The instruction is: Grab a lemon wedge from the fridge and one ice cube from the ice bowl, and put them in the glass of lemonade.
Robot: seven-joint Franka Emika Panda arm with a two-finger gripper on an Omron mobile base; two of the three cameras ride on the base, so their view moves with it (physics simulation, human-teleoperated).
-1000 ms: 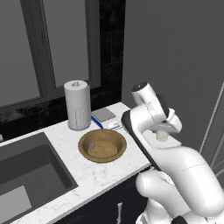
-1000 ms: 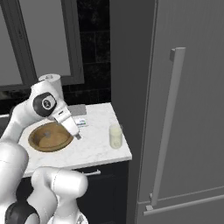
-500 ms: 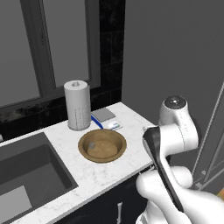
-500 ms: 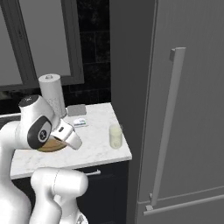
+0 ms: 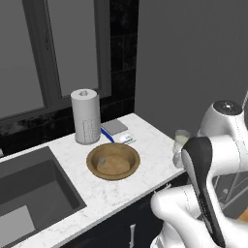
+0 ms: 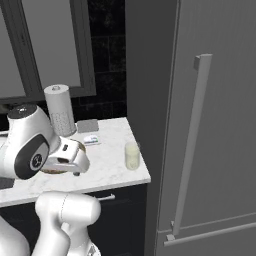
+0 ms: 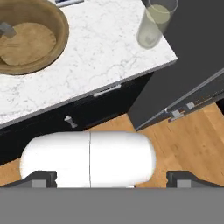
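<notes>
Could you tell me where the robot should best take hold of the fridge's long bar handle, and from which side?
Judging by its shape, grip the fridge by its vertical bar handle around mid-height, coming straight in from the front. The bar stands off the closed door, so open jaws could close across it from either side.

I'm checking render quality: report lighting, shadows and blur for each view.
Left base view: flat, even light, faint shading inside the ice bowl. Right base view: the fridge is uniformly grey, no glare. Hand view: sharp throughout, the glass of lemonade slightly stretched near the edge.
</notes>
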